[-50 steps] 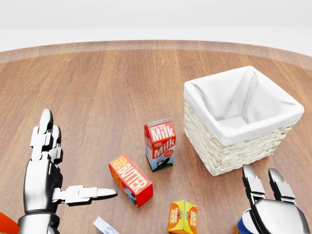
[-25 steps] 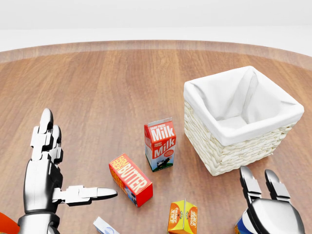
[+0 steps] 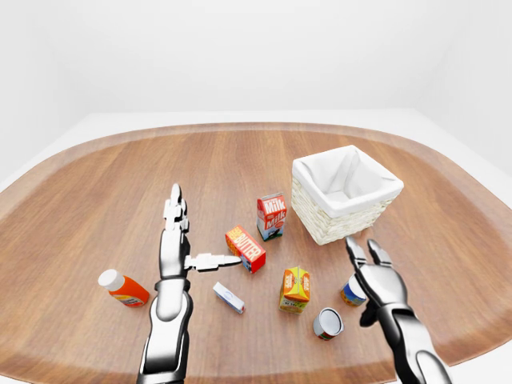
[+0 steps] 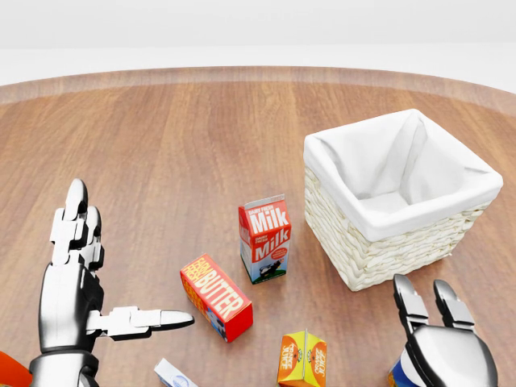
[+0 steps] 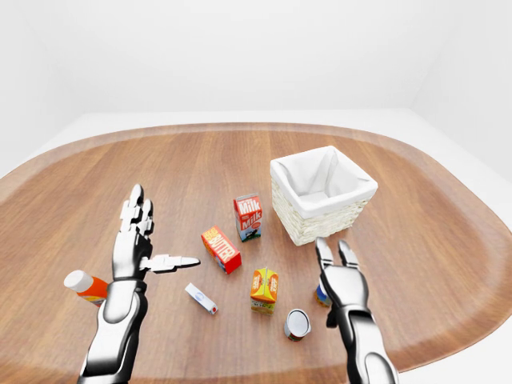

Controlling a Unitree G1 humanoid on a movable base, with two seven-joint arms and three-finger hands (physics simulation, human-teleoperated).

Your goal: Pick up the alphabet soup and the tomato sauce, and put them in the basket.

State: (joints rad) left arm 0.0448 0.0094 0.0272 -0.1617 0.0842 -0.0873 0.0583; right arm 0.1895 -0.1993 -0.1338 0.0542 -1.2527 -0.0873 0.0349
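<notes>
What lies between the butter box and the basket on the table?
The milk carton stands upright between the butter box and the basket, apart from both; otherwise bare wood. The head view shows it best.

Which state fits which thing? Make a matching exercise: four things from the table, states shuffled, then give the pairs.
Things:
1. milk carton
2. butter box
3. silver can
4. basket

States:
A. lying on its side, open end towards the camera
B. lined with white cloth
C. standing upright
D. lying flat, beside the left hand

Pairs: 1-C, 2-D, 3-A, 4-B
</notes>
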